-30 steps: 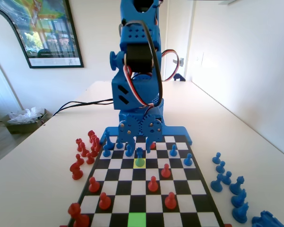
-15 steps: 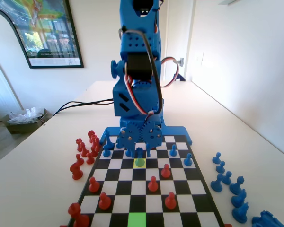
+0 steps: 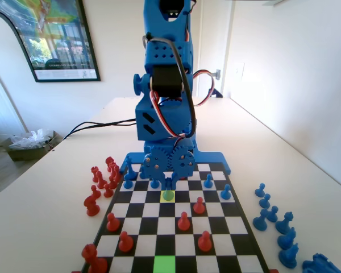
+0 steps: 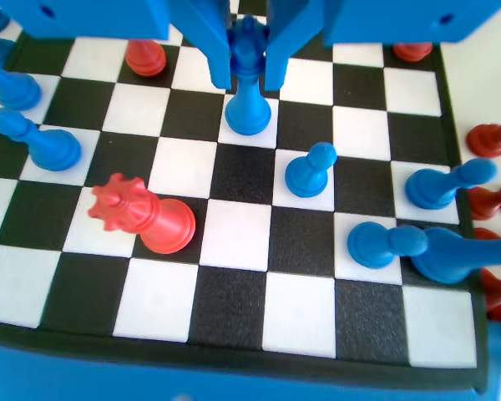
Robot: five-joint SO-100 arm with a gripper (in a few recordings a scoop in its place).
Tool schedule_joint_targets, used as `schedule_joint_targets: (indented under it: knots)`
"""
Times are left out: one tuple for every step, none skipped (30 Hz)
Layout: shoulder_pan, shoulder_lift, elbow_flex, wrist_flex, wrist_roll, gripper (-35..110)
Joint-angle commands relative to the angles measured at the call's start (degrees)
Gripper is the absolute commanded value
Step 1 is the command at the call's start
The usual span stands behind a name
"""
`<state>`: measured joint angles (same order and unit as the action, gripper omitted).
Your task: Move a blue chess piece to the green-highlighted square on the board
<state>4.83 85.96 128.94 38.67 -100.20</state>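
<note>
The blue chess piece with the jagged crown stands on the pale yellow-green square near the far end of the board. My gripper is down over it. In the wrist view the blue chess piece rests on a white square of the board. The two jaws of the gripper lie against both sides of its crown, and its base sits on the board. The green-highlighted square lies at the near edge, straight down the same file.
Red pawns stand to either side of the empty file between the piece and the green square. A red crowned piece and blue pawns sit close by. Off the board lie blue pieces on the right and red pieces on the left.
The arm has dropped lower, bringing the gripper down around the blue chess piece, and the jaws have drawn in against its crown. No piece has moved.
</note>
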Motion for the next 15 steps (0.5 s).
schedule_joint_targets:
  knots:
    - [0.5,1.9,-6.1,8.9,0.8,1]
    - [0.3,1.9,-8.3,11.6,1.3,1]
    - [-0.1,1.7,-10.6,14.0,2.1,1]
    - [-0.4,1.3,-13.0,15.9,2.9,1]
    - [-0.9,0.8,-15.5,17.6,3.7,1]
    - [-1.2,0.4,-17.8,19.0,4.6,1]
    - [-1.6,-0.2,-20.0,20.0,5.3,1]
    - [-1.8,-0.6,-22.1,21.0,6.0,1]
    - [-2.1,-1.1,-24.3,21.9,6.6,1]
    - [-2.3,-1.8,-26.5,22.9,7.1,1]
    - [-2.5,-2.8,-29.0,24.0,7.7,1]
    - [-2.6,-4.0,-31.6,25.2,8.3,1]
    - [-2.7,-5.4,-34.5,26.7,8.9,1]
    - [-2.8,-6.9,-37.3,27.9,9.3,1]
    - [-2.8,-8.4,-39.9,28.9,9.8,1]
